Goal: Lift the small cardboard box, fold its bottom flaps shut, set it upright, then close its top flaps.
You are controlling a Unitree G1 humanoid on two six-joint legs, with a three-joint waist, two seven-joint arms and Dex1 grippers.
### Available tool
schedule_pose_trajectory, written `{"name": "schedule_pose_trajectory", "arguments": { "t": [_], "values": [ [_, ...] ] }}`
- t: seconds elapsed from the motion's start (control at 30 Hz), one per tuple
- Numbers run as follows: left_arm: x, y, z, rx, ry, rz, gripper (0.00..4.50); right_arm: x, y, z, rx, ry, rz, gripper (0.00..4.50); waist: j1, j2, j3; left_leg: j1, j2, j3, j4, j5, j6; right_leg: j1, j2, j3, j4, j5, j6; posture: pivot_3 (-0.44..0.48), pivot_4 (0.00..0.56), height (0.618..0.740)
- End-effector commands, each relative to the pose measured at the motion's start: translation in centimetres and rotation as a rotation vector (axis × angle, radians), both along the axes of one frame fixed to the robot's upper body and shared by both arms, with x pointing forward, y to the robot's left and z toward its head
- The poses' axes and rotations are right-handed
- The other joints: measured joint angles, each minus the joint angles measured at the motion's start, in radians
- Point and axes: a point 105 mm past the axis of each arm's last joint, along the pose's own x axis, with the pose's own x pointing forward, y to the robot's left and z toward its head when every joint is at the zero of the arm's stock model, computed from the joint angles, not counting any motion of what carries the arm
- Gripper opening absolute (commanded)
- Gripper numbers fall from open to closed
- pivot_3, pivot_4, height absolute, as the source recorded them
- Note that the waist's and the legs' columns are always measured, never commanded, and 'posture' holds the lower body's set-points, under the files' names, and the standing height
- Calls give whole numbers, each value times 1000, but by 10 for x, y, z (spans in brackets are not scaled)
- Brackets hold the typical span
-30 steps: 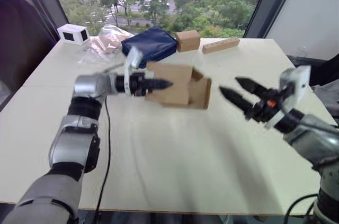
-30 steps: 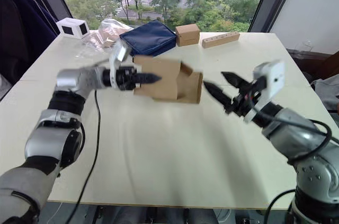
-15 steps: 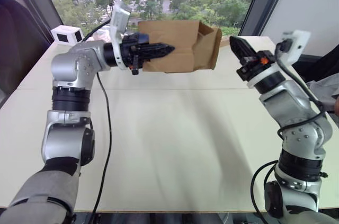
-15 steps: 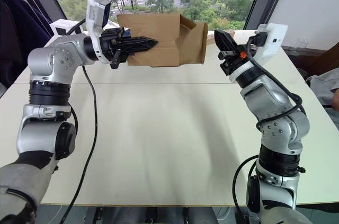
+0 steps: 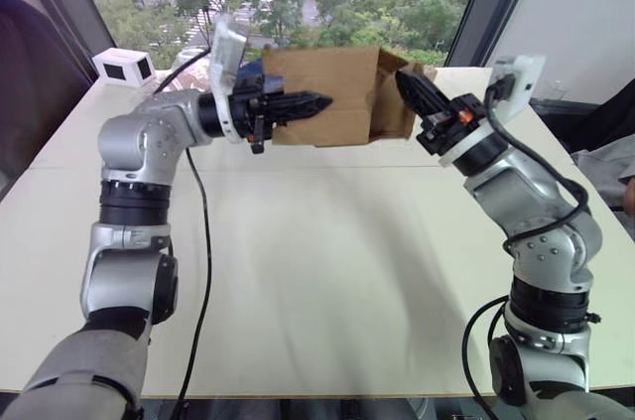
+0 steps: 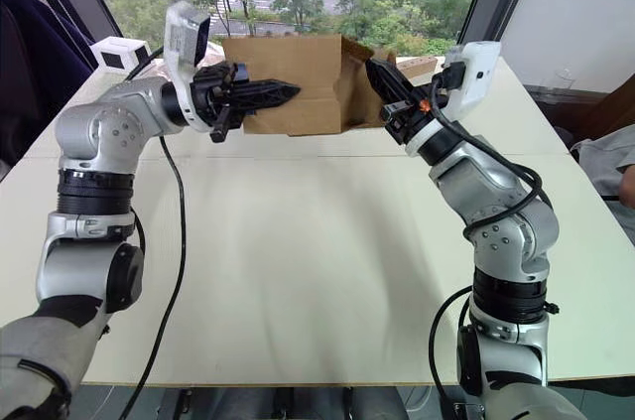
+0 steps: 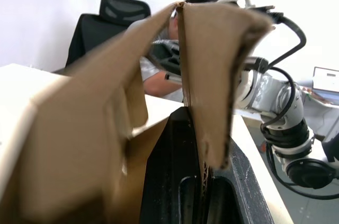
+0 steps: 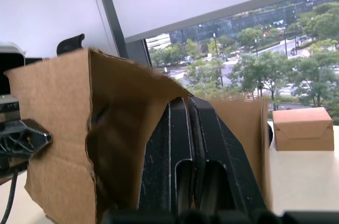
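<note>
- Fingers of your left gripper point(image 6: 266, 94) were pinched on a wall of the small cardboard box point(image 6: 298, 82), which you can confirm in the left wrist view, where the cardboard edge ran down between the two black pads; the box hung in the air above the table point(image 6: 317, 241), lying on its side.
- Compared with half a second before, you had brought the box slightly lower and nearer the table, with the left arm's grip unchanged.
- Your right gripper point(image 6: 382, 77), which half a second before had hung apart from the box's open end, had moved in to that end. Its fingers were pressed together with nothing between them, the tips against the loose bottom flaps point(image 5: 389, 102) on the side of the box away from the left gripper.
- In the right wrist view the closed fingers point(image 8: 193, 144) pointed into the hollow of the box, a flap standing on either side.
- Judging from this, the lift was done and you had just begun folding; the flaps were not yet shut.
- Beyond the held box, the other small brown box point(image 8: 302, 128) sat untouched on the far part of the table.
</note>
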Motion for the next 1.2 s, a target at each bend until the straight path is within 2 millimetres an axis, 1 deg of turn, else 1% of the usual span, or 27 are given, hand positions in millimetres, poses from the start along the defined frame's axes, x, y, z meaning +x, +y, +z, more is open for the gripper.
{"name": "schedule_pose_trajectory", "arguments": {
  "t": [0.03, 0.1, 0.13, 0.23, 0.33, 0.4, 0.5, 0.67, 0.8, 1.07, 1.2],
  "values": [
    [-3, 2, 8, -11, -37, 2, 0, -24, -2, 6, -51, -52, 73, 47, 2, 0, 0, 0, 0, 0, 0, 0, 0, 0, 0, 0, 0, 0, 0, 0, 150, 740],
    [-2, 3, 8, -11, -35, 2, 0, -26, -6, 5, -61, -49, 65, 47, 0, 0, 0, -1, 0, 0, 0, 0, 0, 0, 0, 0, 0, 0, 0, 0, 150, 740],
    [-3, 2, 8, -9, -31, -4, 0, -24, -11, 6, -60, -49, 40, 47, -1, 0, 0, -1, 0, 0, 0, 0, 0, 0, 0, 0, 0, 0, 0, 0, 150, 740],
    [-5, 1, 5, 4, -25, -26, 0, -16, -23, 14, -47, -66, -27, 47, -3, 0, 0, 0, 0, 0, 0, 0, 0, 0, 0, 0, -1, 0, 0, 0, 150, 740],
    [-6, 0, 4, 11, -21, -34, 0, -10, -27, 23, -25, -90, -59, 47, -4, 0, 0, 1, 0, 0, 0, 0, 0, 0, 0, 0, 0, 0, 0, 0, 150, 740],
    [-6, -1, 3, 14, -19, -39, 0, -7, -23, 27, -22, -101, -52, 47, -3, 0, 0, 0, 0, 0, 0, 0, 0, -1, 0, 0, 0, 0, 0, 0, 150, 740],
    [-7, -4, 2, 20, -21, -46, 0, -7, -12, 29, -26, -109, -10, 47, -3, 0, 0, 0, 0, 0, 0, 0, 0, -1, 0, 0, 0, 0, 0, 0, 150, 740],
    [-8, -5, 3, 18, -21, -43, 0, -17, 8, 17, -72, -81, 104, 47, -1, 0, 0, 0, 0, 0, 0, 0, 0, 0, 0, 0, 0, 0, 0, 0, 150, 740],
    [-11, -5, 1, 26, -16, -45, 0, -17, 11, 9, -79, -52, 119, 47, -2, 0, 0, 0, 0, 0, 0, 0, 0, 0, 0, 0, 0, 0, 0, 0, 150, 740],
    [-17, -7, -1, 24, 6, -82, 0, -22, 19, 6, -65, -38, 162, 47, -2, 0, 0, 0, 0, 0, 0, 0, 0, -1, 0, 0, 0, 0, 0, 0, 150, 740],
    [-22, -8, -2, 12, 34, -113, 0, -26, 28, 3, -65, -29, 202, 47, -2, 0, 0, 0, 0, 0, 0, 0, 0, -1, 0, 0, 0, 0, 0, 0, 150, 740]
  ]
}}
